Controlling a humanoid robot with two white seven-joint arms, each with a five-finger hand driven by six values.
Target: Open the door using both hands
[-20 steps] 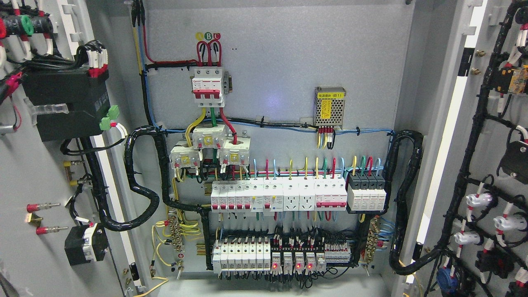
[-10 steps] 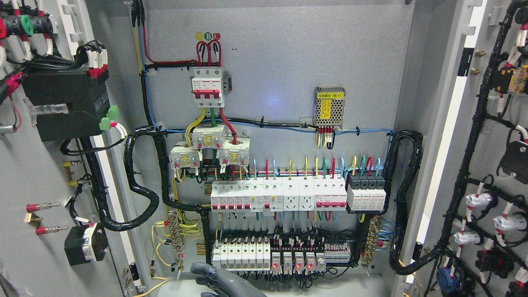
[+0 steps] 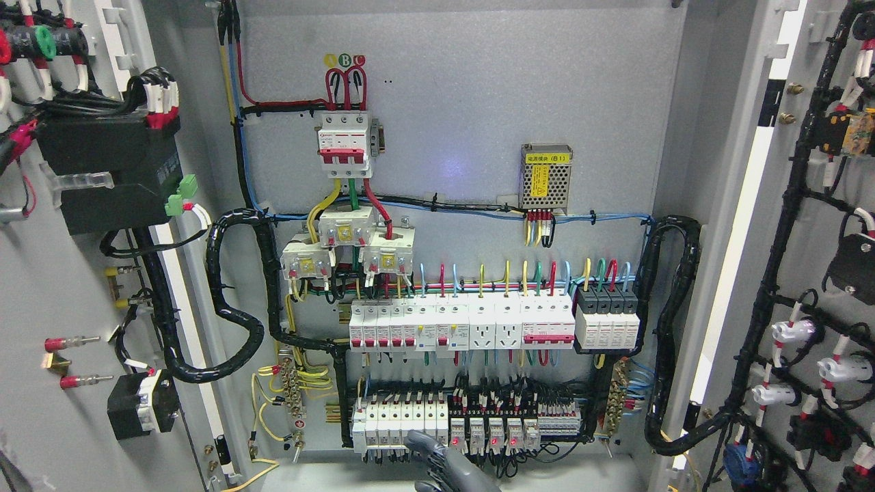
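Note:
The grey electrical cabinet [image 3: 478, 89] stands wide open. Its left door [image 3: 41, 287] is swung out at the picture's left and its right door [image 3: 820, 225] at the picture's right, both showing their wired inner faces. A dark grey robot hand [image 3: 448, 465] pokes up from the bottom edge near the middle, in front of the lowest row of breakers [image 3: 403, 420]. Only its top shows, and it belongs to my right arm. It touches neither door.
Inside are a red-and-white main breaker [image 3: 346, 143], a row of white breakers and sockets [image 3: 472, 324] and a small mesh power supply [image 3: 546, 176]. Black cable looms [image 3: 236, 314] run to both doors. Black boxes [image 3: 109, 171] and terminals stick out from the left door.
No hand showed a second ago. One then rose at the bottom edge left of the middle and has since shifted right, now under the lit red indicators.

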